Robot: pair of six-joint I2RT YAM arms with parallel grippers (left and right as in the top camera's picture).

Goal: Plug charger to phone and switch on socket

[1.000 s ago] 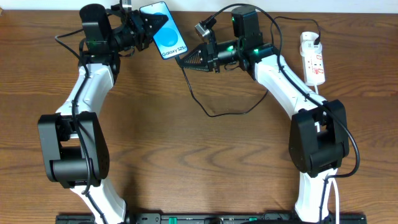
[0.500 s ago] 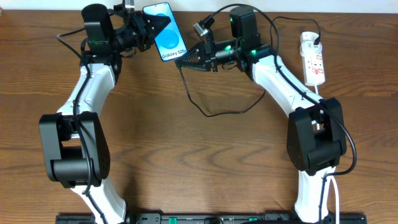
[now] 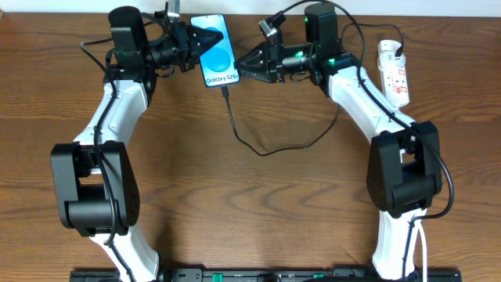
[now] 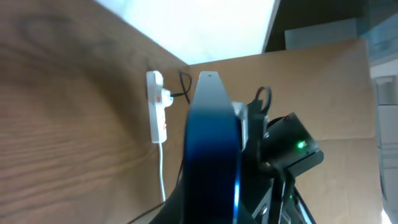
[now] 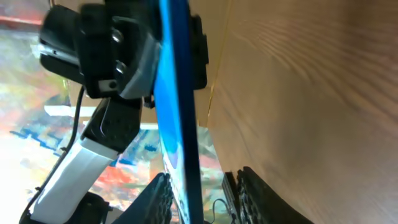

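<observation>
The left arm reaches toward the far edge of the brown wooden bench [image 3: 196, 196], its forearm angled inward. The left gripper [image 3: 200, 41] has its fingers clamped on the slim black-edged smartphone [image 3: 217, 48]. The phone is held up near the middle of the far edge, and its blue-green lit screen faces the overhead camera. The right arm stretches in from the near right corner, wrist level. The right gripper [image 3: 241, 64] sits just beside the phone's right side.

The long thin black charger cable [image 3: 266, 153] meets the phone's lower end. From there it drops toward the bench centre in a loose loop and climbs back toward the right arm. The white elongated power strip with red markings [image 3: 394, 74] lies flat near the far right corner. A black lead joins the strip at its far end.

The overhead view hides the gap between the right fingers. The right wrist view shows them parted [image 5: 158, 196], one on each side of the phone's thin edge. I cannot tell whether they touch the phone. The left wrist view shows the phone edge-on [image 4: 211, 143], with the strip [image 4: 158, 115] beyond it.
</observation>
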